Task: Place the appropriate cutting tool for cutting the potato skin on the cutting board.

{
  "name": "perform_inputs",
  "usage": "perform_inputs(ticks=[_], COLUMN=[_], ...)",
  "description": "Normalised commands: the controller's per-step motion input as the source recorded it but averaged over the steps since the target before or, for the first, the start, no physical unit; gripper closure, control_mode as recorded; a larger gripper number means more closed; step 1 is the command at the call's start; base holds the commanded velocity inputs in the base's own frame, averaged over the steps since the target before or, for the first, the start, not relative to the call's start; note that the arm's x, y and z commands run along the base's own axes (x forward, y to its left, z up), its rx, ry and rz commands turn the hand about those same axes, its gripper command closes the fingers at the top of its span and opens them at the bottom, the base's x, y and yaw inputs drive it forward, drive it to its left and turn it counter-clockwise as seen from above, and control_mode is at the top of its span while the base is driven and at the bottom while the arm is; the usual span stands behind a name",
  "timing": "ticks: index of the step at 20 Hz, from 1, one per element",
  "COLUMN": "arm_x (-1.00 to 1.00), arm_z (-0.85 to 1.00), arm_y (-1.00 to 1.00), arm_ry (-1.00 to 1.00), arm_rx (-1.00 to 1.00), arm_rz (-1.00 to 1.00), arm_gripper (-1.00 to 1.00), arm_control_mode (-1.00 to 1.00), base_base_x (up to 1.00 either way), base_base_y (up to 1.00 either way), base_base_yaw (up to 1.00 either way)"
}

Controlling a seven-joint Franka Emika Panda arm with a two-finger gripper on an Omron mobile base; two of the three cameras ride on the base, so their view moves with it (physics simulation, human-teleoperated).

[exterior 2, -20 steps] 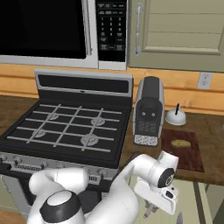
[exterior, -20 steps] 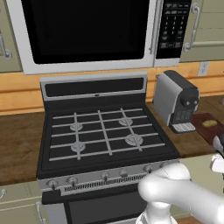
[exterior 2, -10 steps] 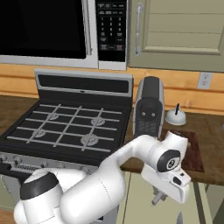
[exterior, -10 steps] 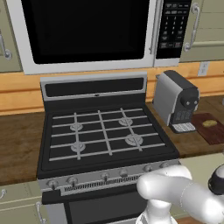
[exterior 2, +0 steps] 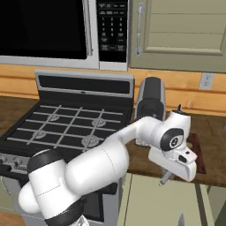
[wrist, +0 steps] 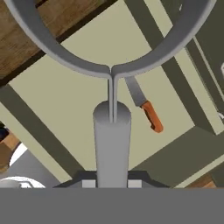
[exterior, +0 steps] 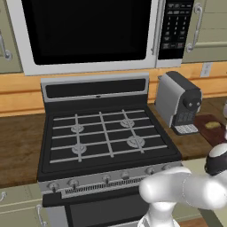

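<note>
Wood-grain countertop (exterior: 17, 146) is running along the left, and the black gas stove (exterior: 106, 137) is sitting set into it under a wide microwave (exterior: 88, 31). Just right of the stove the coffee machine (exterior: 177, 102) is standing on the counter, and past it the cutting board (exterior: 218, 135) is lying flat, partly cut off by the edge of the left base view. The board is carrying one thing, the potato (exterior: 213, 125), which is resting near its middle and leaving bare wood around it for a second item. No other holder or vessel is showing among these things. Further right and lower, in the right base view, the arm is bending out over the counter's front edge, and the gripper (exterior 2: 170, 171) is hanging over the open drawer below the countertop, clamped on the cutting tool (exterior 2: 166, 178), whose grey shaft is sticking out beneath the hand. In the hand view the fingers (wrist: 87, 180) are pinching the round handle while its looped head is pointing away from the camera, a grip that looks chosen to keep the tool steady for carrying. An orange-handled knife (wrist: 146, 109) is lying beyond it. Judging by this, the tool is in hand and raised out of the drawer but is yet to be carried over to the board.
</note>
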Motion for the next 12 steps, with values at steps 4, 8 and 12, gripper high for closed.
perform_inputs(ticks=[4,8,12], arm_x=[0.69,0.65,0.66], arm_z=[0.07,0.03,-0.01], arm_y=[-0.20,-0.24,-0.24], arm_ry=[-0.08,-0.10,-0.11], arm_rx=[0.00,0.00,0.00], arm_rz=[0.01,0.06,0.07], arm_gripper=[1.00,1.00,1.00], arm_control_mode=[-1.00,-1.00,-1.00], base_base_x=[0.00,0.00,0.00], base_base_y=[0.00,0.00,0.00], base_base_yaw=[0.00,0.00,0.00])
